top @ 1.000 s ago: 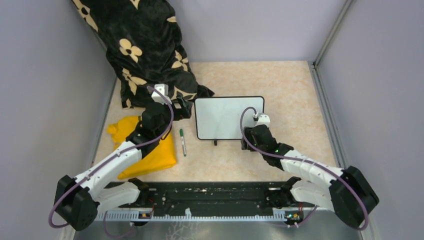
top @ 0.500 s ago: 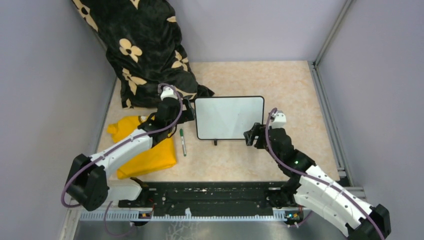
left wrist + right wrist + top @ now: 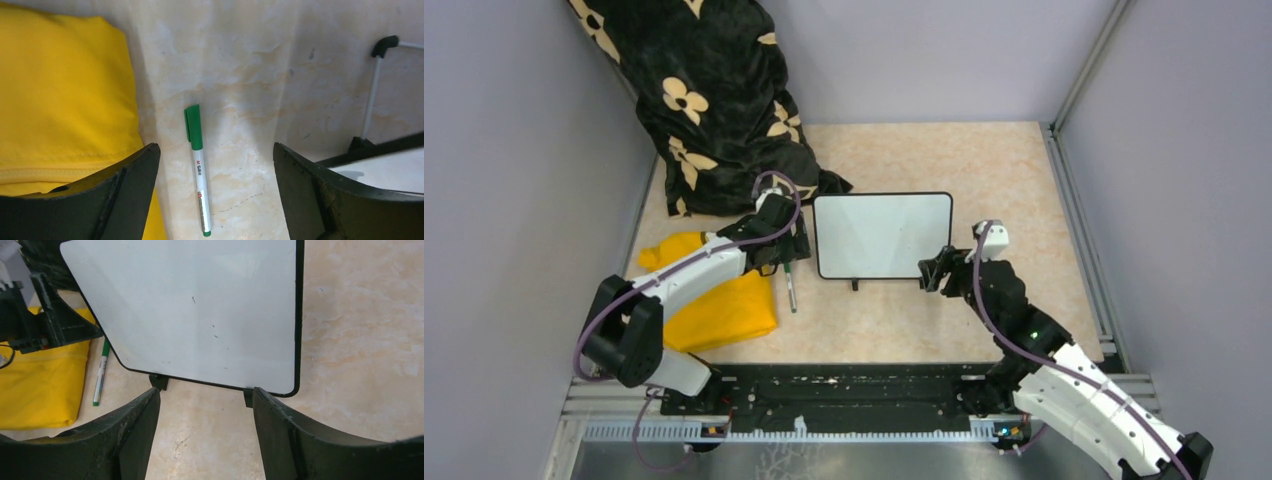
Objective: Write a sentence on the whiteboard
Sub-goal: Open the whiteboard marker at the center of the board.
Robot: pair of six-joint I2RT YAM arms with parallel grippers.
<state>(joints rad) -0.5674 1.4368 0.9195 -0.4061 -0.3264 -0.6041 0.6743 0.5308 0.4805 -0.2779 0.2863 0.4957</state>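
The whiteboard [image 3: 882, 235] stands mid-table on two black feet; its face is blank, with no sentence on it. It also shows in the right wrist view [image 3: 200, 310]. A green-capped marker [image 3: 790, 285] lies on the table left of the board, seen in the left wrist view [image 3: 198, 170] between the open fingers. My left gripper [image 3: 790, 244] is open and empty just above the marker. My right gripper [image 3: 936, 270] is open and empty, at the board's near right corner, apart from it.
A folded yellow cloth [image 3: 719, 300] lies left of the marker. A black cloth with cream flowers [image 3: 714, 110] is heaped at the back left. Grey walls close in the table on three sides.
My left gripper has moved down toward the marker. My right gripper has drawn back off the board's right part to its near right corner.
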